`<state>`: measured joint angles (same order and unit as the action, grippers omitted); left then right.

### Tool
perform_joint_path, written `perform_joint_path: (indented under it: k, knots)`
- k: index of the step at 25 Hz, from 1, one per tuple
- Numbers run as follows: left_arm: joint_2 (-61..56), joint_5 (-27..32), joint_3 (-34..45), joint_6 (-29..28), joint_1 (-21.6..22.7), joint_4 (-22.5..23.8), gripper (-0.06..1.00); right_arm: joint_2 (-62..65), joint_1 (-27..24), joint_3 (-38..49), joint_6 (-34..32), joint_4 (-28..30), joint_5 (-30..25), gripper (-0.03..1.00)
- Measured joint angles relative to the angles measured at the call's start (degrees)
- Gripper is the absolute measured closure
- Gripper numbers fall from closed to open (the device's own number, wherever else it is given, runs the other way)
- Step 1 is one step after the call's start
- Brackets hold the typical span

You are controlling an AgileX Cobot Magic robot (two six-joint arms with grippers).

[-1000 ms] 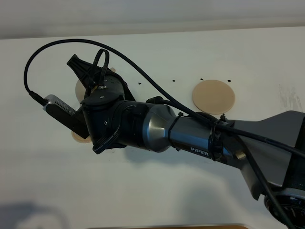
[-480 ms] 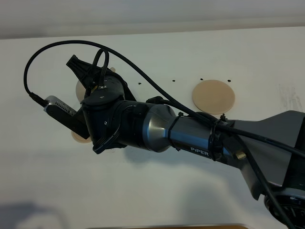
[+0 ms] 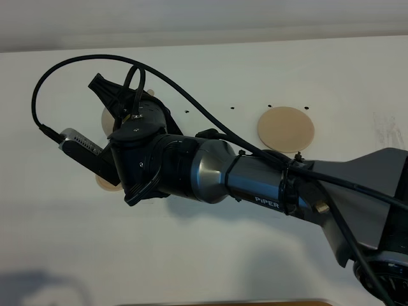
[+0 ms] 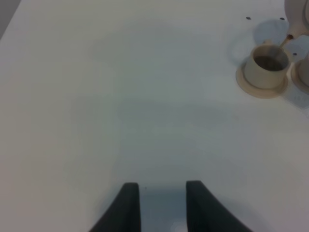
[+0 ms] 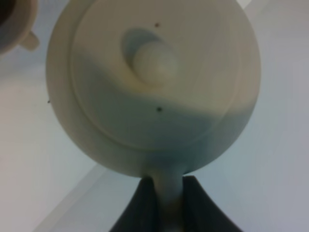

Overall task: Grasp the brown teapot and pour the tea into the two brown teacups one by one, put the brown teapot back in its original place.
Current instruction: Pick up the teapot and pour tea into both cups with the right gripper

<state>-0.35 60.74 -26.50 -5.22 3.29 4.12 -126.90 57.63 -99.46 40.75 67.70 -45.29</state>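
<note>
My right gripper [image 5: 166, 186] is shut on the loop handle of the brown teapot [image 5: 154, 92], whose lid and knob fill the right wrist view. In the left wrist view the teapot's [image 4: 298, 14] spout hangs over one brown teacup [image 4: 266, 67] on its saucer, and a thin stream falls into the dark tea in the cup. Only the rim of the second teacup [image 4: 304, 72] shows at the frame's edge. From above, the right arm [image 3: 210, 172] covers teapot and cups; only tan saucer edges [image 3: 106, 183] peek out. The original place, a bare saucer disc [image 3: 285, 129], lies to the right. My left gripper [image 4: 161, 208] hovers low over bare table, open.
The white table [image 3: 210, 255] spreads around the set, with small dark dots [image 3: 269, 105] near the disc. The right arm's cables [image 3: 70, 64] loop over the left half. A wall edge runs along the table's far side.
</note>
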Motion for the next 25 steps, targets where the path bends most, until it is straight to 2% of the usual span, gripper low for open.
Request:
perform_joint_path:
  k: [25]
  knots:
    - [0.0,0.0,0.0,0.0,0.0,0.0,0.64,0.0,0.0,0.0,0.0,0.2,0.4,0.88]
